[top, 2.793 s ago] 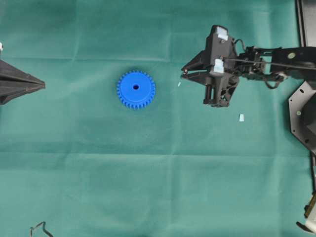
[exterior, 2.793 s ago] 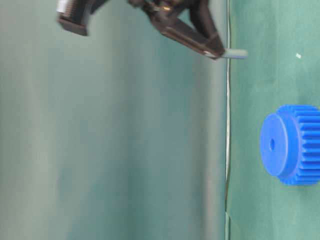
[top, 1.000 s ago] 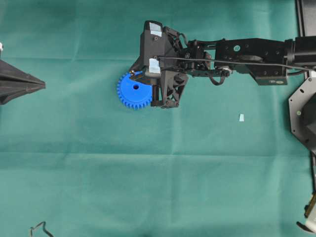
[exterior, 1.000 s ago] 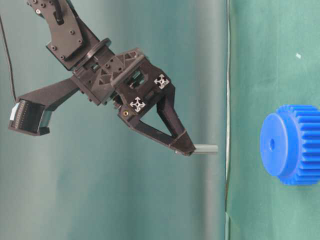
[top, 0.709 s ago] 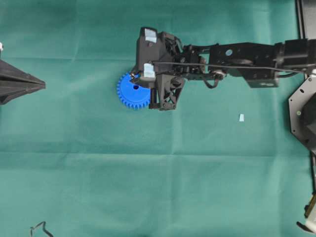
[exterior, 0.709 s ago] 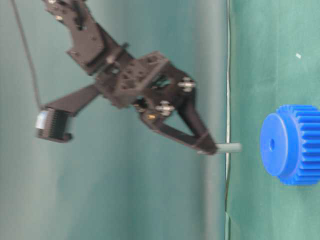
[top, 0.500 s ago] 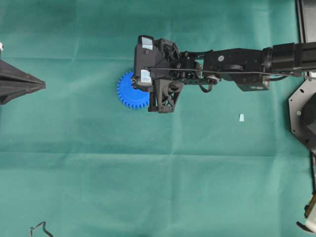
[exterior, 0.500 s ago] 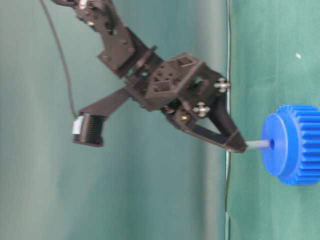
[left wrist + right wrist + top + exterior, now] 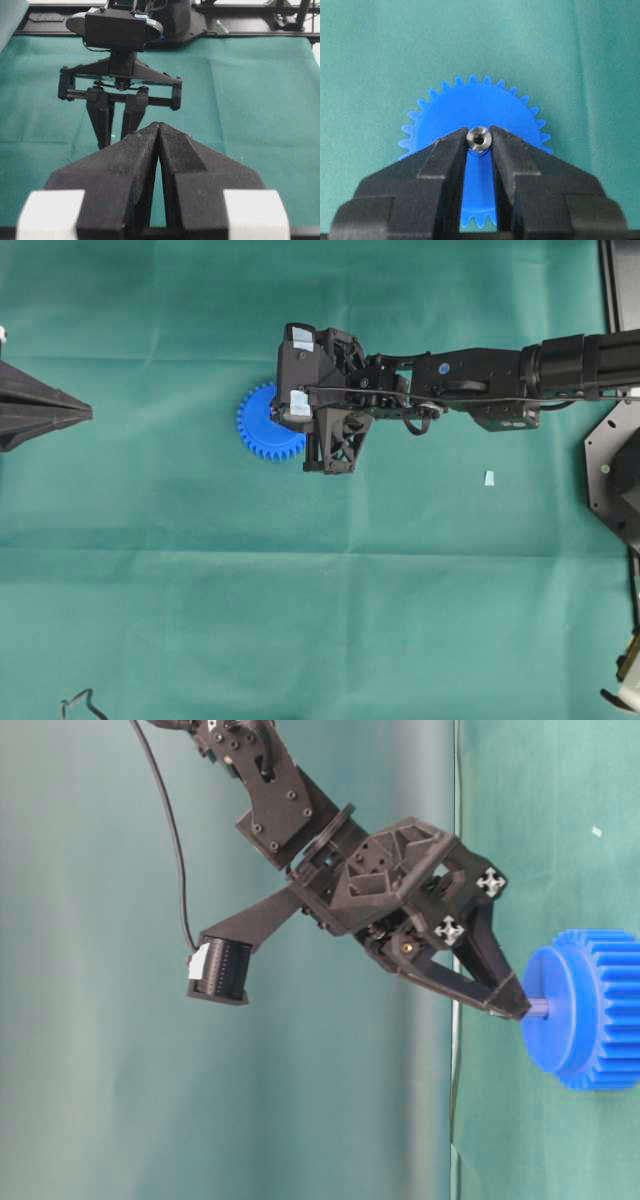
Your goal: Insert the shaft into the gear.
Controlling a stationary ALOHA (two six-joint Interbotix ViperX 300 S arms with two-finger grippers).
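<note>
Right gripper (image 9: 479, 145) clamped on the shaft (image 9: 479, 138), tip seemingly in the gear (image 9: 475, 112) hub; left gripper (image 9: 159, 131) closed, empty.

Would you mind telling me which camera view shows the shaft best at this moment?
The right wrist view: the shaft sits end-on, sharp and central, pinched in the right claw over the gear. The table-level view shows a short length of it entering the gear's hub. From overhead, the arm covers it.
</note>
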